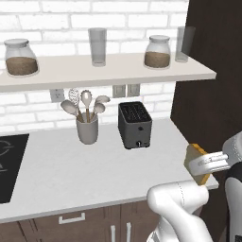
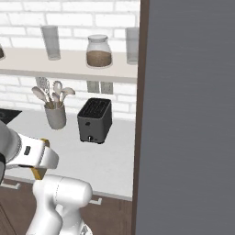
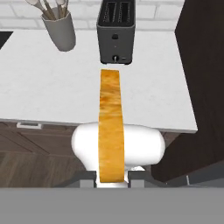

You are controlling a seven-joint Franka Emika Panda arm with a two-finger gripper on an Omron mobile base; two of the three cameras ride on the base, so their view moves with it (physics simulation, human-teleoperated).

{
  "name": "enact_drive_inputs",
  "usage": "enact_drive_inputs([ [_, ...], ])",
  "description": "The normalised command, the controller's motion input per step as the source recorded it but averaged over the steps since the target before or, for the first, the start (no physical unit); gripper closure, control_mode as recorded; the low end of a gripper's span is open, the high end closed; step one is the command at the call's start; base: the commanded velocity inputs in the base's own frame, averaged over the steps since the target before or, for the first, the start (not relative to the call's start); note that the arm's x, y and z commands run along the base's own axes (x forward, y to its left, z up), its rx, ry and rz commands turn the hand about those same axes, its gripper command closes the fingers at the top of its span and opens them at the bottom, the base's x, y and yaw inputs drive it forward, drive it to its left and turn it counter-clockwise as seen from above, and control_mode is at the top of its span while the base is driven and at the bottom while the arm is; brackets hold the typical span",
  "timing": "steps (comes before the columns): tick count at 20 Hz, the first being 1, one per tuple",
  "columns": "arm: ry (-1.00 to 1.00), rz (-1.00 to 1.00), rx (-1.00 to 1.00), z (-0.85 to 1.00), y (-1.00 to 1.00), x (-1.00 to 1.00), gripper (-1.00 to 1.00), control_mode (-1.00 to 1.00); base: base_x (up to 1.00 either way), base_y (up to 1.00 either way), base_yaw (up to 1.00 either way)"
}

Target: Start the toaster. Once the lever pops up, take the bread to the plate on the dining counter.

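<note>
My claw [image 3: 111, 177] is clenched on the bread [image 3: 110, 127], held edge-on out past the worktop's [image 1: 94, 165] front edge, well apart from the empty toaster [image 1: 135, 125]. To carry it well, I judge I should keep the slice upright, hold steady pressure, and swing clear of the dark cabinet [image 1: 212, 94] while turning toward the dining counter.

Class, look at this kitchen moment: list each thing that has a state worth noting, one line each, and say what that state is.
bread: out of the toaster, held on edge.
gripper: shut on the bread.
toaster: upright on the worktop, both slots empty.
utensil cup: upright, holding spoons and a whisk.
left jar: lidded, partly filled with brown contents.
right jar: lidded, partly filled.
glass: upright on the shelf, empty.
</note>
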Motion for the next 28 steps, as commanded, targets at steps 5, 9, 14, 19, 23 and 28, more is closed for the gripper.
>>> enact_drive_inputs([
  [5, 0.01, 0.00, 0.00, -0.01, 0.00, -0.07, 1.00, 1.00, -0.17, 0.00, 0.00],
  [9, 0.00, 0.00, 0.00, 0.00, 0.00, 0.00, 1.00, 1.00, -0.25, 0.26, 0.42],
  [14, 0.00, 0.00, 0.00, 0.00, 0.00, 0.00, 1.00, 1.00, -0.02, 0.38, 0.89],
  [19, 0.00, 0.00, 0.00, 0.00, 0.00, 0.00, 1.00, 1.00, -0.21, 0.19, 1.00],
  [23, 0.00, 0.00, 0.00, 0.00, 0.00, 0.00, 1.00, 1.00, -0.18, 0.08, 1.00],
  [28, 0.00, 0.00, 0.00, 0.00, 0.00, 0.00, 1.00, 1.00, -0.16, 0.00, 1.00],
])
